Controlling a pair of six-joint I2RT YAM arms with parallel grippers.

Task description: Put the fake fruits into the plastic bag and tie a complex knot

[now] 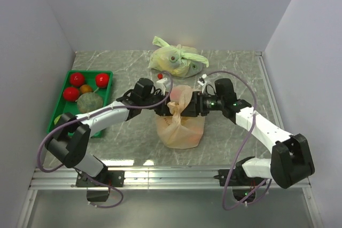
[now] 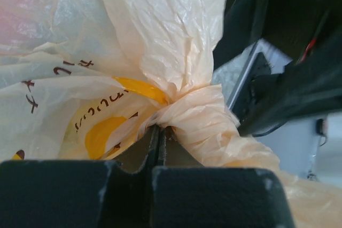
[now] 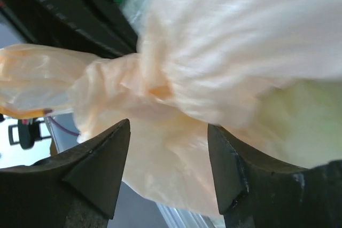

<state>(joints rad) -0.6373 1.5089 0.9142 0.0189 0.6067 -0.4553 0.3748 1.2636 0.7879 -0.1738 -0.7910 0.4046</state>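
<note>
Although red and orange glossy plastic fruits (image 1: pixel 76 78) lie in the green plastic tray (image 1: pixel 108 73), the thin translucent peach-orange plastic bag (image 1: pixel 181 129) stands well apart, centre-scene, handles bunched into a twisted knot (image 2: pixel 184 108). The left gripper (image 2: pixel 159 132) is closed, seemingly pinching bag film there; the right gripper (image 3: pixel 168 129) gapes around the bunch. Tying looks nearly finished.

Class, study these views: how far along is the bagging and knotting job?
Done: the translucent peach-orange plastic bag stands bulging, its handles twisted into a knot. In hand: the left gripper pinches plastic at the knot; the right gripper is open around it. Left: red fake fruits lie in the green tray.
</note>
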